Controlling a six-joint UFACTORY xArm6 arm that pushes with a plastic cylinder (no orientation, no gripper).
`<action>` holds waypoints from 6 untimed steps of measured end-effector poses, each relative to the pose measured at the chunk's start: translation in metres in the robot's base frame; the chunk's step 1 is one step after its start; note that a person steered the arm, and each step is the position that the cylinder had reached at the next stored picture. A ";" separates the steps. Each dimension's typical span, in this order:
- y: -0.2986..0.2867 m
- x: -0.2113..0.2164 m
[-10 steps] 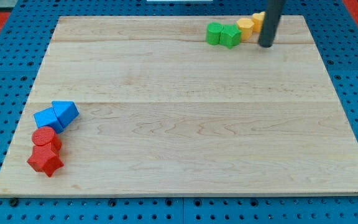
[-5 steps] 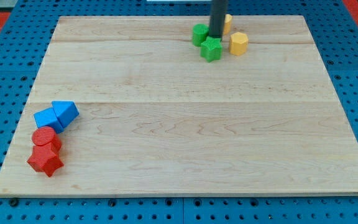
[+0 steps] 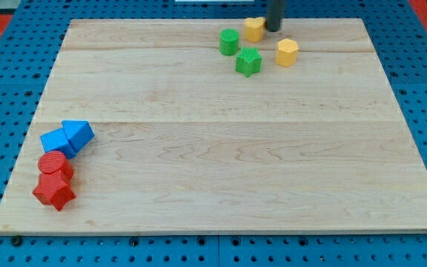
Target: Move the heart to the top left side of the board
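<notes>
A pale wooden board (image 3: 221, 148) lies on blue pegboard (image 3: 6, 104). Near its bottom-left corner huddle 2 blue blocks (image 3: 67, 137) and 2 red blocks (image 3: 54, 182). Near the top edge, right of centre: a green cylinder (image 3: 229, 41), a green block (image 3: 248, 61), then the yellow heart (image 3: 254, 29), its pointing direction unclear, touching my tip (image 3: 273, 30); I have no claw. A yellow hexagon (image 3: 287, 53) sits rightmost.

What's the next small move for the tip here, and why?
Probably a short push toward the view's left: my tip sits against the right side of the yellow heart-like block at the wooden board's top edge, with the green blocks just below-left.
</notes>
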State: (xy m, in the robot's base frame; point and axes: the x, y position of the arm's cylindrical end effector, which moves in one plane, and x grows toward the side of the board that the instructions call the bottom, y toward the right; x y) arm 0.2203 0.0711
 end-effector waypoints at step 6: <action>-0.218 0.018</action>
